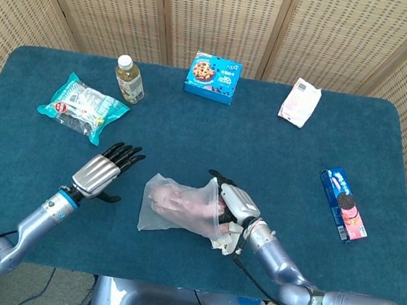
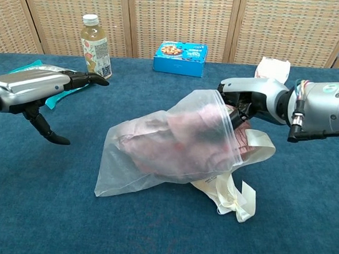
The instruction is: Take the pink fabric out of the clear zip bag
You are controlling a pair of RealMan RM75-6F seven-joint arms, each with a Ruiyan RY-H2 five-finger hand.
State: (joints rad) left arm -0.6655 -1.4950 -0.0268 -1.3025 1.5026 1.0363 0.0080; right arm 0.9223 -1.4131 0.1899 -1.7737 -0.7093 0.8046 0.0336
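Observation:
The clear zip bag (image 1: 176, 208) (image 2: 156, 152) lies on the blue table, mouth towards my right hand. The pink fabric (image 1: 174, 198) (image 2: 183, 134) is bunched inside it, and a bit shows at the mouth. My right hand (image 1: 233, 203) (image 2: 255, 101) grips the bag at its open mouth, fingers curled over the rim. My left hand (image 1: 101, 170) (image 2: 35, 88) hovers flat with its fingers spread, left of the bag and apart from it, holding nothing. A cream strap (image 1: 223, 238) (image 2: 231, 195) trails from the mouth onto the table.
Along the far edge stand a drink bottle (image 1: 129, 78) (image 2: 94, 45), a blue box (image 1: 213, 77) (image 2: 180, 58) and a pink-white packet (image 1: 300, 102) (image 2: 272, 69). A green snack packet (image 1: 82, 107) lies far left. A blue cookie pack (image 1: 343, 204) lies right.

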